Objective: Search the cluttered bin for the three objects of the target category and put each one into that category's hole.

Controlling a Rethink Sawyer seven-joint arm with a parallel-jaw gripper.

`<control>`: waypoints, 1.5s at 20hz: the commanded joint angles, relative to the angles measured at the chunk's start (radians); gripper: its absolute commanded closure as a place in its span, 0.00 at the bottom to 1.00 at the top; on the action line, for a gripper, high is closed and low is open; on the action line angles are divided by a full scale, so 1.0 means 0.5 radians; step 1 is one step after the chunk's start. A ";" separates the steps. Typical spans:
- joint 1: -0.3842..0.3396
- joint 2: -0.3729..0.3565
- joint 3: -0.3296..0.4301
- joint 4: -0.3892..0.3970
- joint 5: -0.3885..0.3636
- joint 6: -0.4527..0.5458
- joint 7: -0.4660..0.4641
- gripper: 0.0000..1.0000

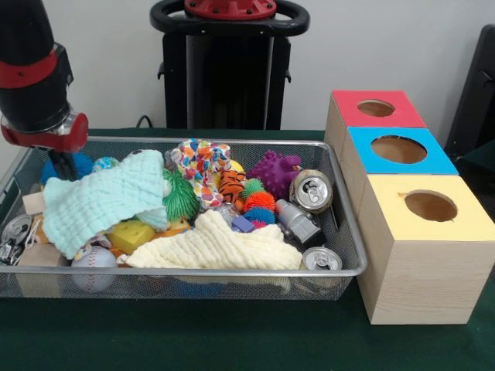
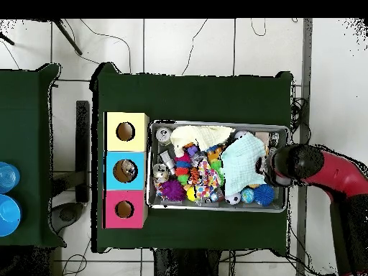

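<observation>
The silver wire-mesh bin (image 1: 352,232) holds a heap of toys, cloths and cans; it also shows in the overhead view (image 2: 284,131). No clear bottle with a blue-and-white label shows plainly; any are hidden under the clutter. The blue-top box's round hole (image 1: 398,149) lies between the red-top and yellow-top boxes; in the overhead view the hole (image 2: 126,170) shows something pale inside. My gripper (image 1: 66,164) hangs over the bin's left end, just behind a mint cloth (image 1: 104,202). In the overhead view the gripper (image 2: 273,165) is at the bin's right end.
A cream cloth (image 1: 220,247), a patterned cloth (image 1: 199,164), a purple spiky ball (image 1: 276,173), silver cans (image 1: 311,190) (image 1: 321,259) and a baseball (image 1: 93,263) fill the bin. Red-top box (image 1: 377,108) and yellow-top box (image 1: 431,206) flank the blue one. Blue round containers (image 2: 6,194) sit on a side table.
</observation>
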 commanded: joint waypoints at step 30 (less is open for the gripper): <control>0.834 -0.247 -0.161 0.403 0.474 -0.037 0.497 1.00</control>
